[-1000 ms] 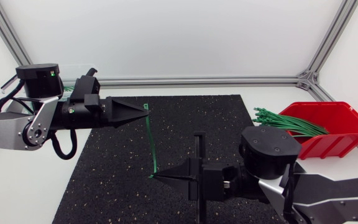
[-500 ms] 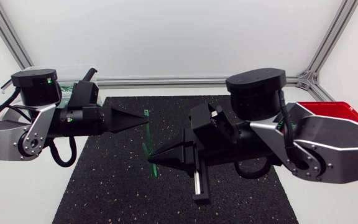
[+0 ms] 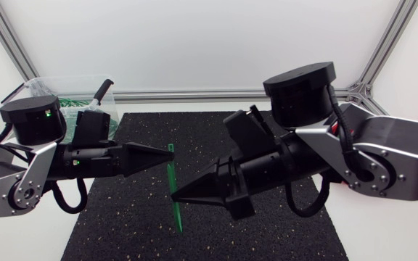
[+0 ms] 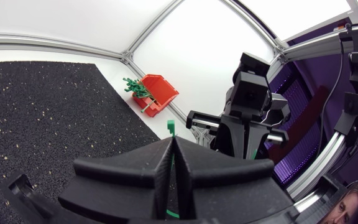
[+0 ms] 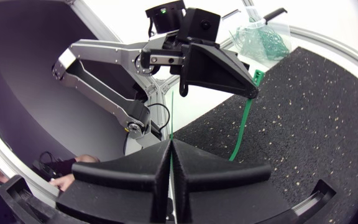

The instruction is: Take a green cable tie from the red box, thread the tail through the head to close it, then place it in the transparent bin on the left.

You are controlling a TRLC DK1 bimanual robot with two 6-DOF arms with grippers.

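Note:
A green cable tie [image 3: 176, 212] hangs over the black mat [image 3: 122, 232], held between both grippers. My left gripper [image 3: 171, 153] is shut on its head end; the head [image 4: 169, 128] pokes out past the left gripper's [image 4: 171, 142] tips. My right gripper [image 3: 174, 196], coming from the right, is shut on the strap lower down, and a thin green edge [image 5: 171, 121] rises from the right gripper's [image 5: 171, 144] tips. The strap's low end reaches below that gripper. The red box [image 4: 158, 93] with several green ties shows in the left wrist view. The transparent bin [image 3: 46, 87] stands at the back left.
My right arm [image 3: 339, 152] spans the mat's right half and hides most of the red box in the head view. The bin [image 5: 260, 34] holds several green ties. An aluminium frame rail [image 3: 194, 94] runs along the table's back edge.
My right arm rose and swung over the mat, covering the red box. The left gripper moved nearer the front. The tie's low end now hangs below the right gripper's tip.

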